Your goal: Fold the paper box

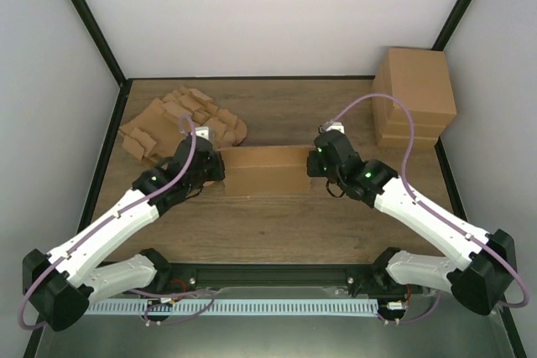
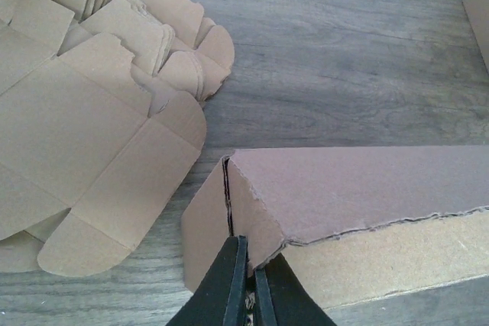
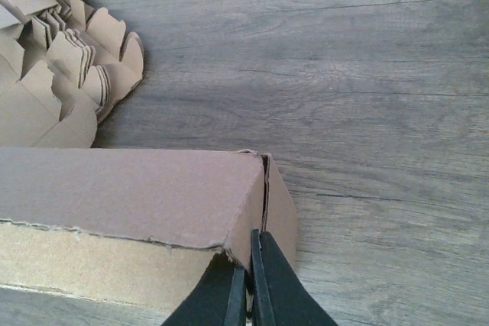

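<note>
Top view: the paper box [image 1: 267, 169] lies at the centre of the counter [image 1: 277, 224], a long half-formed trough of brown cardboard running from 9 to 3 o'clock. The left jaws meet its 9 o'clock end and the right jaws its 3 o'clock end. A heap of blanks [image 1: 180, 123] lies at 10 o'clock, just beside the left end, and a stack of boxes [image 1: 413, 94] stands well apart at 2 o'clock.

Left wrist view: the dark fingers [image 2: 229, 280] are drawn together, nipping the lower corner of the box's [image 2: 344, 188] end wall, where a slit shows two layers lying side by side. The heap [image 2: 92, 127] spreads from 9 to 11 o'clock.

Right wrist view: the fingers [image 3: 275, 288] are likewise pressed together on the opposite end wall's corner of the box [image 3: 130, 188], with only a sliver between them. The heap [image 3: 61, 74] sits at 10 o'clock.

Handling, as a judgement: the single-wall corrugated board looks light and stiff across its panels but bends readily at the scores. It should slide easily on the smooth wood and may crush or tear at its ragged cut edges. The end walls near the corners look like the soundest hold, gripped at both ends so the box cannot skate away.
</note>
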Robot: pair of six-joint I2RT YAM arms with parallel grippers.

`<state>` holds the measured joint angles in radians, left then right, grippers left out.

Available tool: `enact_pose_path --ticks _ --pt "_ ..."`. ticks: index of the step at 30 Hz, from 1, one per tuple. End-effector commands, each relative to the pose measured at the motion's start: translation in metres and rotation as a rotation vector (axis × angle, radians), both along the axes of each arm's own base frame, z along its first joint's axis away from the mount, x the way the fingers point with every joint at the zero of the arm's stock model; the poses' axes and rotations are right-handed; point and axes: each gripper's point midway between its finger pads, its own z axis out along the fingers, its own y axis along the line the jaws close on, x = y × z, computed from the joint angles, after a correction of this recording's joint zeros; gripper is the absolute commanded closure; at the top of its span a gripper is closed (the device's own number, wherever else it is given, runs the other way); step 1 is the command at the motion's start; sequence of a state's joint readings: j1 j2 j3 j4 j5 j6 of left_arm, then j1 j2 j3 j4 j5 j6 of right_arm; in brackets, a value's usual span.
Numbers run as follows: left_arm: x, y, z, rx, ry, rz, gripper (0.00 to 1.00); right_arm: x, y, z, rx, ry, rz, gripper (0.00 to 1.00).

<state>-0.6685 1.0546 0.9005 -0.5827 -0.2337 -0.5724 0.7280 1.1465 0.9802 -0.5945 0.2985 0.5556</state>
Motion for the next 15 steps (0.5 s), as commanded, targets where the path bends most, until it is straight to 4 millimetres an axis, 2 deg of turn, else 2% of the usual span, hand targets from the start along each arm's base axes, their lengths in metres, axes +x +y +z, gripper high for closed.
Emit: enact_pose_path --ticks 1,11,15 --pt "-0.021 0.003 -0.043 0.036 0.13 -0.016 0.96 -0.026 -0.007 -0.054 -0.057 0.161 0.007 0.99" --pt "-0.034 -0.003 -0.063 0.042 0.134 -0.011 0.96 -0.032 -0.009 -0.074 -0.048 0.142 -0.015 0.99" --pt "-0.035 0.0 -0.06 0.054 0.13 -0.001 0.96 -0.033 -0.012 -0.073 -0.059 0.141 -0.017 0.99"
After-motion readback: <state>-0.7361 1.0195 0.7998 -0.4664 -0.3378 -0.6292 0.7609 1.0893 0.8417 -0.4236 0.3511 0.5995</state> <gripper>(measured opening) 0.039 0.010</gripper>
